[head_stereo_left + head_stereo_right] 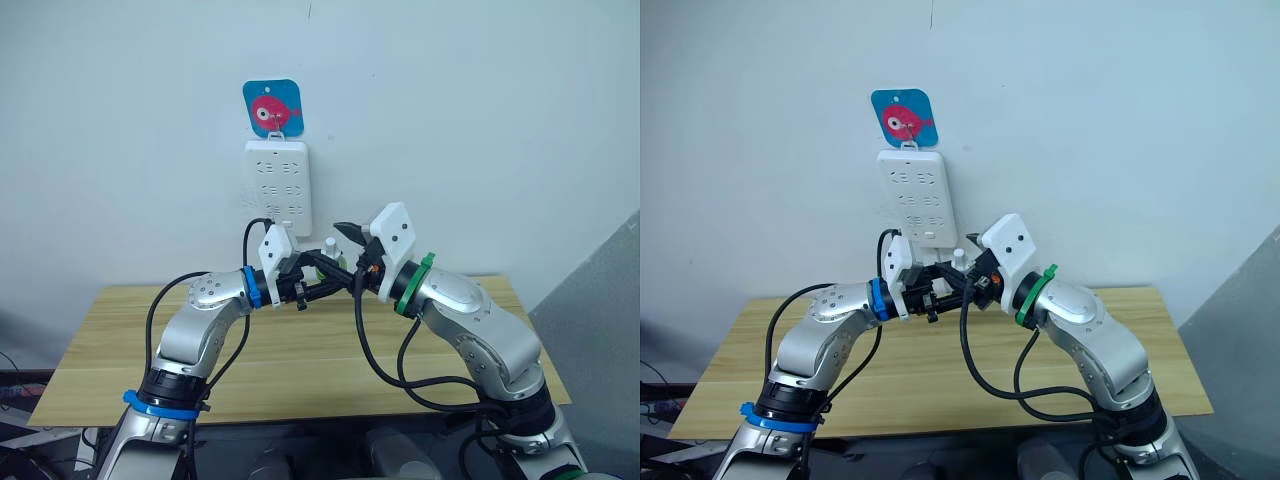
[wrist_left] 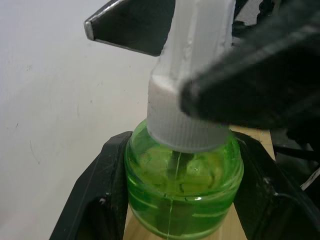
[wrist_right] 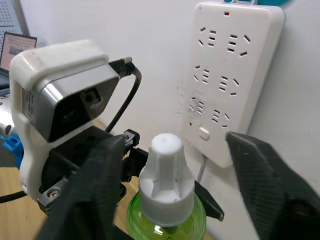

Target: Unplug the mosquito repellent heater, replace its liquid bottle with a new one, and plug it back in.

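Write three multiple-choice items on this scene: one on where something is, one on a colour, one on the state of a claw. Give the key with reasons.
1. Where is the power strip?
A. flat on the table
B. hanging on the wall
C. on the floor

2. What colour is the bottle?
A. green
B. red
C. blue

3. What is the left claw doing?
A. hanging open
B. shut on the bottle
C. gripping a cable

Key: 1 B, it hangs upright on the wall below a blue card. 2 A, the body is translucent green under a white cap. 3 B, its fingers press both sides of the bottle.
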